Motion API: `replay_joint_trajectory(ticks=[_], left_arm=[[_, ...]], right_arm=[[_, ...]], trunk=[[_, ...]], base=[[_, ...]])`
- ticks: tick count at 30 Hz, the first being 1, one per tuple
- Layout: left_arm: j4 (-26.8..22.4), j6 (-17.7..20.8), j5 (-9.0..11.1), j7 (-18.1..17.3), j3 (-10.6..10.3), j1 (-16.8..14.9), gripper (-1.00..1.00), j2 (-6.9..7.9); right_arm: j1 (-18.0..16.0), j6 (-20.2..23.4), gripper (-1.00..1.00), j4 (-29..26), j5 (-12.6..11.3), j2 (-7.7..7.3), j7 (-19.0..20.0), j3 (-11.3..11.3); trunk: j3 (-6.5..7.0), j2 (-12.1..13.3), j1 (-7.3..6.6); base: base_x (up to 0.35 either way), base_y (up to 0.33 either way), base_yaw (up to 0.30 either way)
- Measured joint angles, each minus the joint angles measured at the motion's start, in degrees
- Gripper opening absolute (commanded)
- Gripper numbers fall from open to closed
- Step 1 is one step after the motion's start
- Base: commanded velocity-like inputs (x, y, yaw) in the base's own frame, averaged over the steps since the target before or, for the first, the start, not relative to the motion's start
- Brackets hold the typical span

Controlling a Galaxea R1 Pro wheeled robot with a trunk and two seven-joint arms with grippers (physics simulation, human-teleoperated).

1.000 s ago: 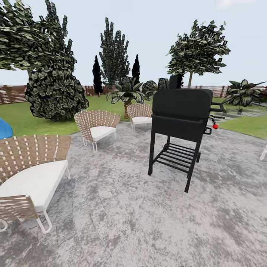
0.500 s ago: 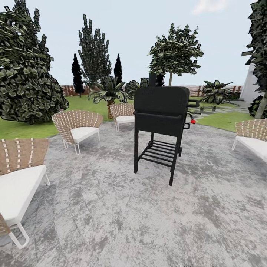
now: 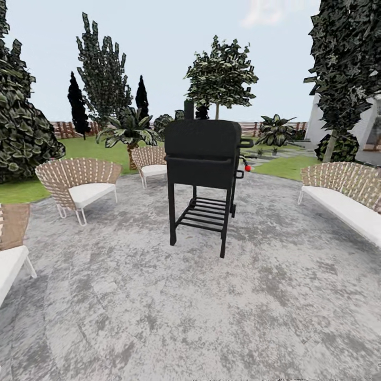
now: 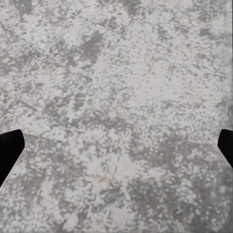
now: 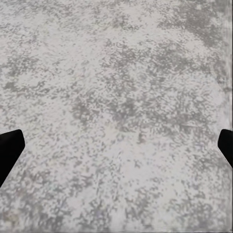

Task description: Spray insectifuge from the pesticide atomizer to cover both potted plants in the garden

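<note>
The pesticide atomizer is out of view; the potted plants stand far off, right of the grill. The garden lawn (image 3: 90, 148) lies beyond the grey stone patio (image 3: 174, 307), with a brown slatted fence (image 3: 63, 128) behind it. In the left wrist view, my left gripper (image 4: 116, 150) hangs open over bare paving, its dark fingertips (image 4: 8, 150) far apart with nothing between them. My right gripper (image 5: 116, 150) is likewise open over the paving, nothing held.
A black grill on legs (image 3: 201, 174) with a red knob (image 3: 247, 169) stands mid-patio straight ahead. Woven chairs (image 3: 79, 182) (image 3: 151, 161) sit at left, a seat corner (image 3: 8, 264) at near left, and a woven sofa (image 3: 346, 198) at right. Trees and a striped-leaf bush (image 3: 275, 129) stand behind.
The whole head view has swung to the right: the grill and chairs slid leftward in the picture and the woven sofa at right came into view. This is camera motion.
</note>
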Motion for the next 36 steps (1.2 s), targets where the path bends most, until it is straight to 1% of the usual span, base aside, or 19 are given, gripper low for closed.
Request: replay_joint_trajectory(ticks=[5,9,23,36], left_arm=[[0.00,-0.01,0.00,0.01,0.00,0.00,1.00,0.00],[0.00,-0.01,0.00,0.01,0.00,0.00,1.00,0.00],[0.00,-0.01,0.00,0.01,0.00,0.00,1.00,0.00],[0.00,0.02,-0.08,0.00,-0.07,0.00,1.00,-0.09]], right_arm=[[0.00,0.02,1.00,-0.08,0.01,0.00,0.03,-3.02],[0.00,-0.02,1.00,-0.10,0.06,0.00,0.01,-4.04],[0.00,0.06,1.00,-0.17,0.07,0.00,-0.01,-4.25],[0.00,0.06,1.00,-0.10,0.07,-0.06,0.07,-4.25]], trunk=[[-0.90,-2.01,1.10],[-1.62,-3.61,1.98],[-4.15,-9.23,5.05],[-7.10,-14.44,7.91]], base=[[0.000,0.000,-0.300],[0.000,0.000,-0.300],[0.000,0.000,-0.293],[0.000,0.000,-0.272]])
